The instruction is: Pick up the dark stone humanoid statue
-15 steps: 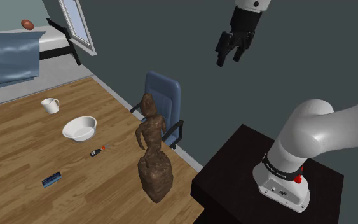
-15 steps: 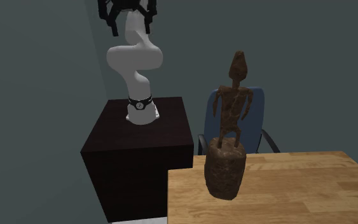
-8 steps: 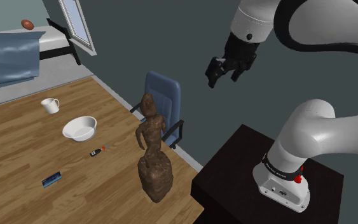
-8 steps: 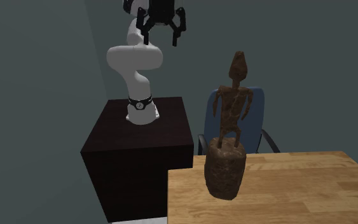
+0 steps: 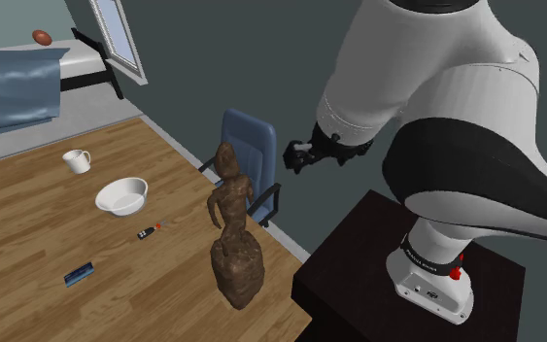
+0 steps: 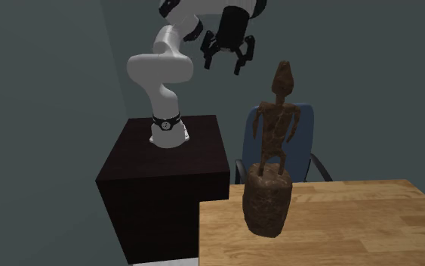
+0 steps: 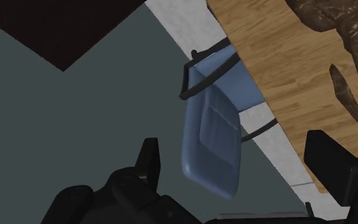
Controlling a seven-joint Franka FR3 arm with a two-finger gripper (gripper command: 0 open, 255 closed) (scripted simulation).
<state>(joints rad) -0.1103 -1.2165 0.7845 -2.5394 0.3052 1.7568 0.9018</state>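
Statue (image 5: 232, 228), brown, upright at the table (image 5: 28, 223) edge beside the dark stand (image 5: 349, 262). Behind it, a blue chair (image 5: 252, 136). End effector (image 6: 223, 66) hangs higher, fingers apart, empty, clear of the statue's head. Farther along, a white bowl (image 5: 121, 196).

I see clear air between my gripper (image 6: 223, 65) and the statue (image 6: 272, 143). The blue chair (image 6: 306, 140) stands close behind the statue at the table (image 6: 339, 227) edge. The bowl (image 5: 122, 195) and mug (image 5: 76, 160) lie well apart.
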